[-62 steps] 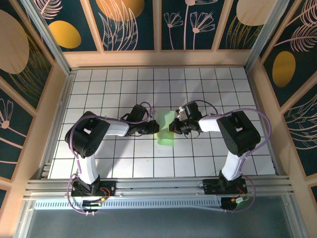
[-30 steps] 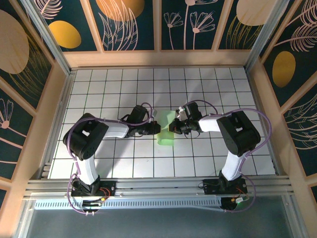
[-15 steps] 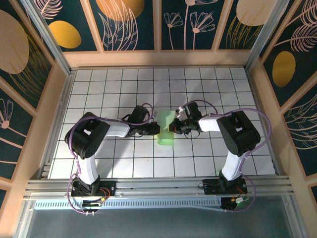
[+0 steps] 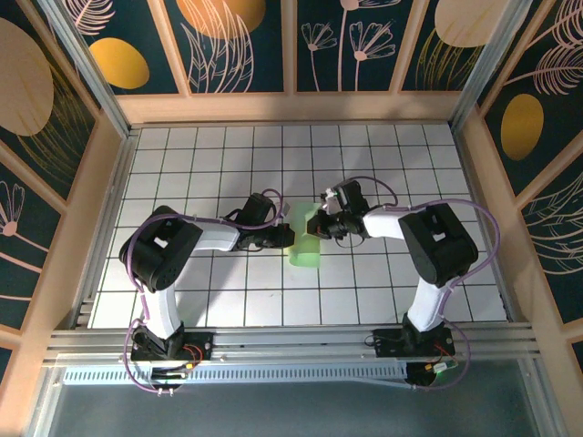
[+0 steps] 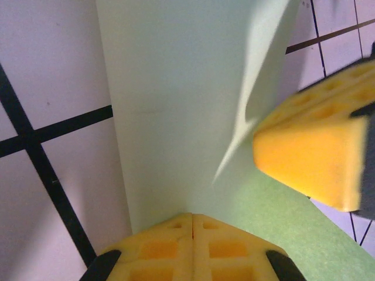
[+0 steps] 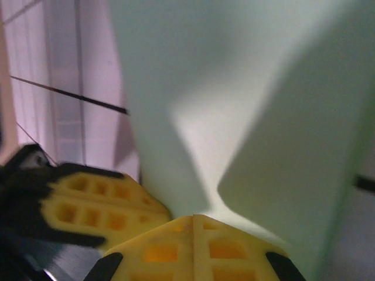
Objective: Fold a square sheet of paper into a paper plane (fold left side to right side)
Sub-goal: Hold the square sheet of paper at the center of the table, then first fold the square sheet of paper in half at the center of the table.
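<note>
2 grippers meet at the sheet of paper (image 4: 304,250), which lies near the middle of the table (image 4: 209,164) as a narrow, partly folded strip running from near to far. In the last half second the right gripper (image 4: 321,223) has slid toward the far side and a little leftward, ending partway along the strip's right side, while the left gripper (image 4: 284,238) has hardly stirred on the left edge. We read this as the right arm drawing a flap while the left pins the paper. The lengthwise fold is still being made, and the shaping of the point has not started.

Both wrist views show each gripper's own pads pressed together along 1 seam, with paper running right up to that seam, so we judge each pair closed on the sheet.

We see thin, matte, pale green paper with a crisp straight edge, and soft shadow where 1 layer lifts off another. The pads are yellow, blocky and pocketed with square cells. The table is white tile with dark grid lines.
</note>
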Action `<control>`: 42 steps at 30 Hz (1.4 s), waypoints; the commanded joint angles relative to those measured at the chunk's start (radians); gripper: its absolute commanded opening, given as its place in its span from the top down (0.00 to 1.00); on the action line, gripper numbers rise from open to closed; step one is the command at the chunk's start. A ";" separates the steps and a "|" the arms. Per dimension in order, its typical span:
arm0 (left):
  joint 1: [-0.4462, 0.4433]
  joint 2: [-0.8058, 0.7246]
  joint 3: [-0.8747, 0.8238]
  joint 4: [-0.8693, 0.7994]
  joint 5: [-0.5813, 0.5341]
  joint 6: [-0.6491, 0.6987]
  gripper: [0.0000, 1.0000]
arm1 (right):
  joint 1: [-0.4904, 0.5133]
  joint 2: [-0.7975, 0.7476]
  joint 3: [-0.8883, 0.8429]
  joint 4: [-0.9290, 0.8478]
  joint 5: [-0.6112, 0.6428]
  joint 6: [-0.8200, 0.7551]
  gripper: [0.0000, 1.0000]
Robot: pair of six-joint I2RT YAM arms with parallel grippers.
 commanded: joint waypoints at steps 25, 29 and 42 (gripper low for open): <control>-0.045 -0.088 -0.189 -0.060 0.018 0.035 1.00 | 0.015 0.194 0.097 -0.043 0.067 -0.012 1.00; -0.056 -0.123 -0.270 -0.009 0.037 -0.008 1.00 | 0.014 0.193 0.097 -0.043 0.067 -0.016 1.00; 0.005 -0.252 -0.157 -0.092 -0.060 -0.068 1.00 | 0.025 0.180 0.091 -0.046 0.068 -0.028 1.00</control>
